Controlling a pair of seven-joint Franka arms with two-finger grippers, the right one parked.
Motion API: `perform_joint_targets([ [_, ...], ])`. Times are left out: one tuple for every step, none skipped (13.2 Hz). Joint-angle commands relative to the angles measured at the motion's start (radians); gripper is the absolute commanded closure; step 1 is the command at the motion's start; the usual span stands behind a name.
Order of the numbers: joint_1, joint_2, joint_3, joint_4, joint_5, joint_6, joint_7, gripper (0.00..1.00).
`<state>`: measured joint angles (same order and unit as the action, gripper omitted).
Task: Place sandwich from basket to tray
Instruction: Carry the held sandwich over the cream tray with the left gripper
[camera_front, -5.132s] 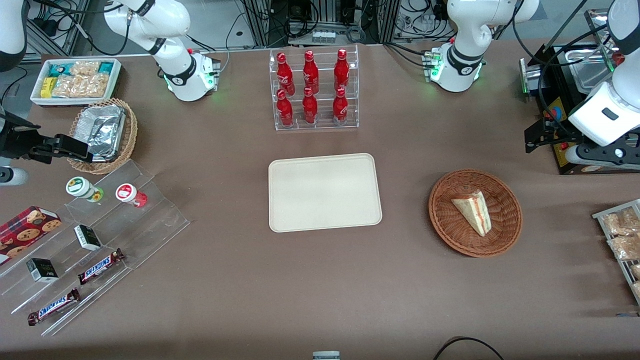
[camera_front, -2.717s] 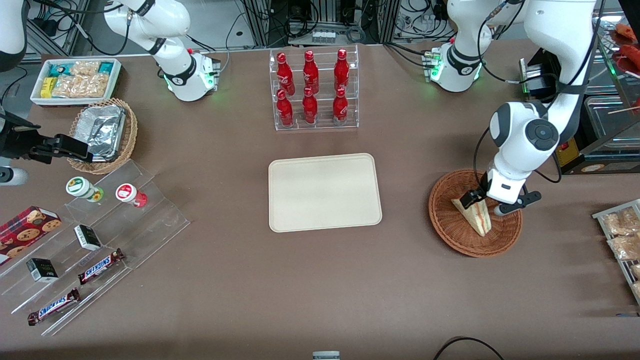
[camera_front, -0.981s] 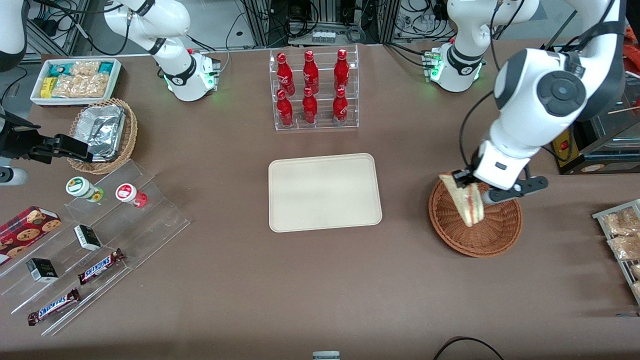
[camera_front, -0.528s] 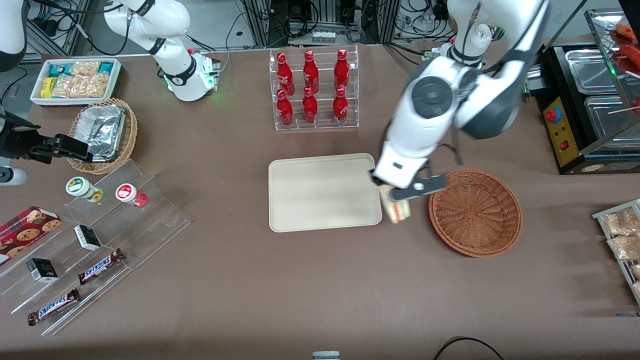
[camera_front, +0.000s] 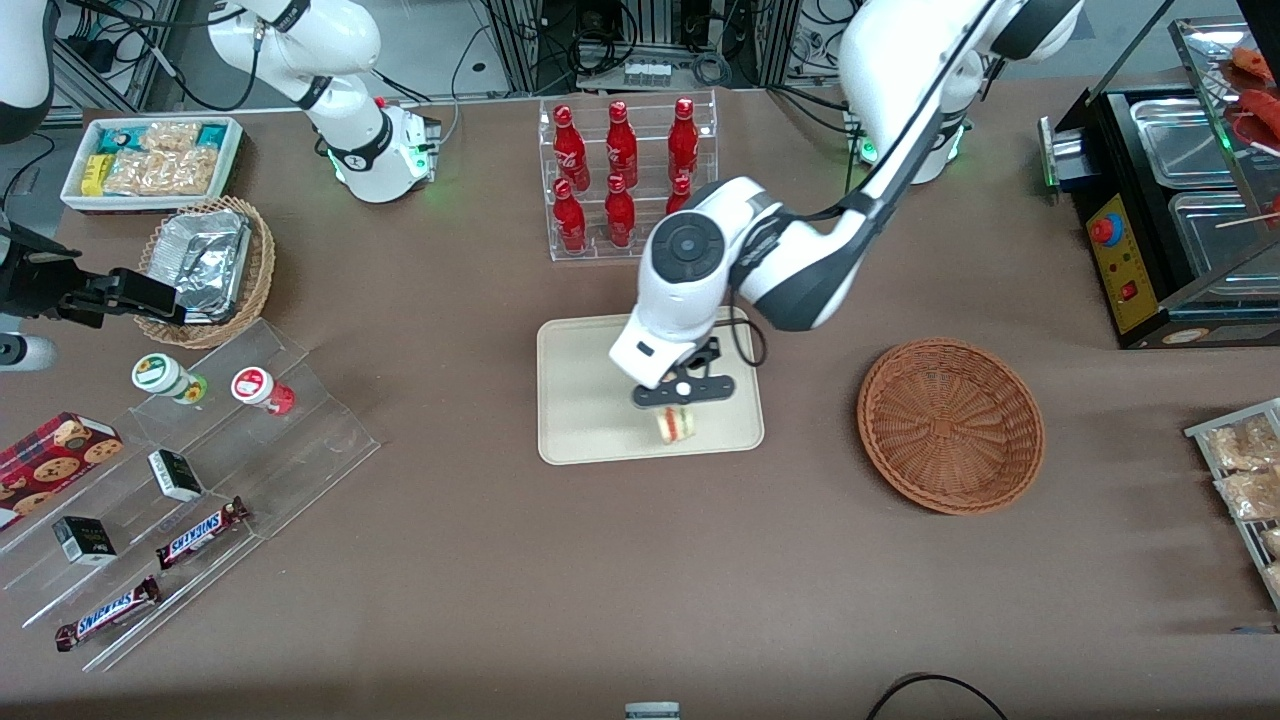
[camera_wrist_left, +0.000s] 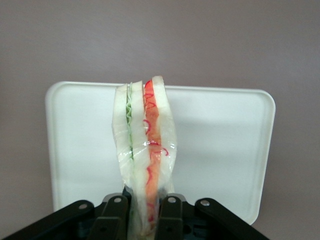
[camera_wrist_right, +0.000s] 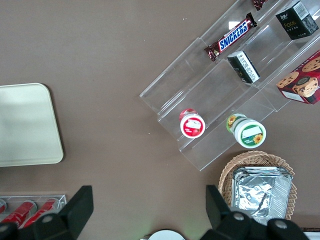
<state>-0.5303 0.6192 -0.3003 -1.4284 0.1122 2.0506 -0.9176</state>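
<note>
Nearest the front camera, two Snickers bars (camera_front: 200, 533) are lying on a clear stepped display (camera_front: 215, 470) toward the parked arm's end of the desk (camera_front: 560, 590), with small dark boxes (camera_front: 176, 474) and two round lidded cups (camera_front: 264, 389) sitting on its higher steps.

Farther in, the basket (camera_front: 950, 425) is sitting on the desk toward the working arm's end, holding nothing that shows. Beside it, at the middle of the desk, the tray (camera_front: 590, 400) is lying flat. The gripper (camera_front: 680, 392) is hanging above the part of the tray nearer the basket, with its fingers (camera_wrist_left: 170, 217) clamping the sandwich (camera_front: 676, 423). The sandwich is sticking out from the gripper toward the front camera, above the tray's nearer edge. In the left wrist view, the sandwich (camera_wrist_left: 145, 150) is standing out from between the black fingers, squeezed at its lower end, with a green layer and a red layer running along its length between pale bread, all under clear wrap, and the tray (camera_wrist_left: 225, 145) is spreading beneath it. The sandwich is not touching the tray.

Farther still, a clear rack of red bottles (camera_front: 625, 180) is standing just past the tray. Toward the parked arm's end, a tan wicker basket with a foil container (camera_front: 205, 265) is sitting, and a white bin of snack packets (camera_front: 150, 160) is lying farther again.
</note>
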Motion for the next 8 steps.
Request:
perform_joint_targets([
  [-0.06,0.054,0.01,0.039,0.038,0.025,-0.01,1.0],
  [-0.072,0.066,0.01,0.034,0.072,0.033,-0.012,1.0],
  [-0.077,0.073,0.01,0.011,0.102,0.048,-0.012,1.0],
  [-0.079,0.083,0.01,-0.012,0.115,0.072,-0.01,1.0],
  [-0.079,0.089,0.01,-0.032,0.119,0.095,-0.009,1.0],
  [-0.08,0.096,0.01,-0.043,0.122,0.103,-0.009,1.0],
  [-0.08,0.1,0.01,-0.049,0.129,0.105,-0.01,1.0],
  [-0.08,0.1,0.009,-0.064,0.13,0.108,-0.012,1.0],
])
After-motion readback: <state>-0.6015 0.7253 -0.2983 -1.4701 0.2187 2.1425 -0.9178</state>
